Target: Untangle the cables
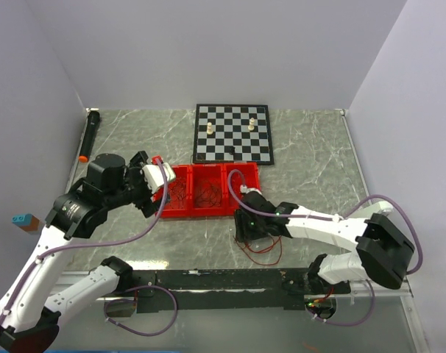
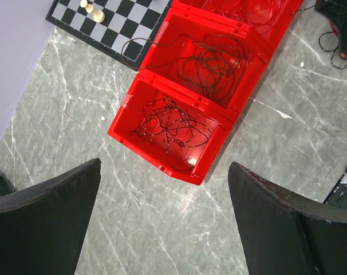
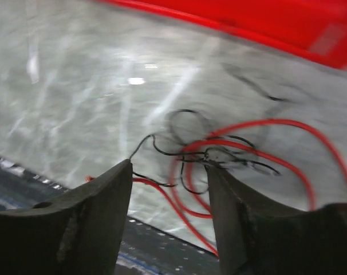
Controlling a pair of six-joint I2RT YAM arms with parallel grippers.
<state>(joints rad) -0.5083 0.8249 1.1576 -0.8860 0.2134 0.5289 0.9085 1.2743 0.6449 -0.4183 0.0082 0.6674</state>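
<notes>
Matte black right gripper (image 3: pixel 168 169) over wiry red-and-black cables (image 3: pixel 220 153); marbled tabletop (image 3: pixel 76 86)

A grey-green, marble-veined bench (image 1: pixel 319 169) fills a booth closed in by plain pale walls: the back wall (image 1: pixel 223 51) at 12 o'clock, the left wall (image 1: pixel 24 110) at 9 and the right wall (image 1: pixel 414 95) at 3. A chessboard (image 1: pixel 232 133) lies toward 12 o'clock, just short of the back wall. A black cylinder (image 1: pixel 89 136) with an orange tip lies along the foot of the left wall at 10 o'clock. A black rail (image 1: pixel 223 279) runs across the near edge at 6. Soft, even light leaves a bright glint (image 3: pixel 136 81) on the polished stone.
</notes>
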